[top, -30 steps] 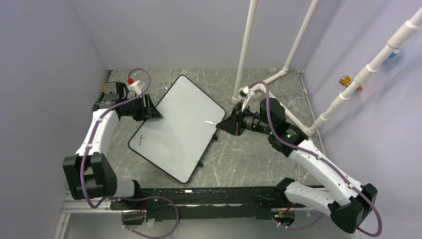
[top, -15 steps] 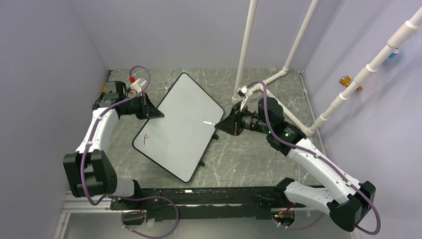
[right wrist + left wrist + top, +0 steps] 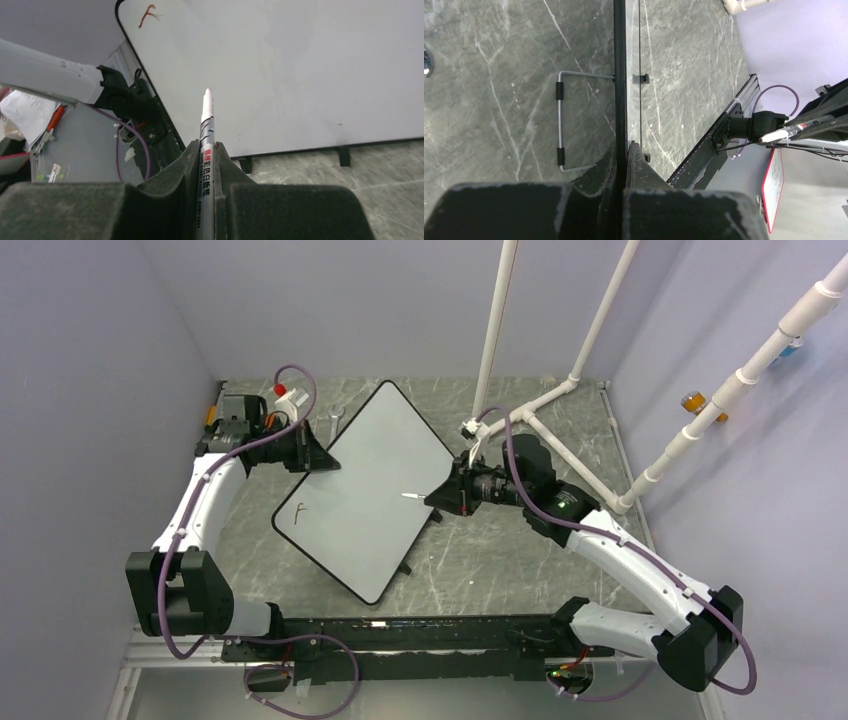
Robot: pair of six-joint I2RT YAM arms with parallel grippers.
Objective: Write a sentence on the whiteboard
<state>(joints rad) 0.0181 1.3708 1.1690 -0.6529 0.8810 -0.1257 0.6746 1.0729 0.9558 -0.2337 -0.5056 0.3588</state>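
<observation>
The whiteboard [image 3: 375, 480] lies askew on the grey table, white with a dark rim. One reddish-brown letter of the sentence [image 3: 299, 511] sits near its left corner and also shows in the right wrist view as the letter [image 3: 148, 14]. My left gripper [image 3: 322, 462] is shut on the board's left edge. The left wrist view shows the board's rim [image 3: 619, 75] edge-on, pinched at the left gripper [image 3: 622, 150]. My right gripper [image 3: 206, 147] is shut on a white marker [image 3: 206, 125], whose tip [image 3: 408, 496] hangs over the board's right part.
White pipes [image 3: 497, 330] rise from the table's back right. A wire stand [image 3: 560, 125] folds out beneath the board. A small metal piece [image 3: 333, 420] lies behind the board. A black rail [image 3: 400, 628] runs along the near edge, and walls close in on three sides.
My left gripper has shut on the board's edge and swung the board right and back. The right arm has shifted left with the marker.
</observation>
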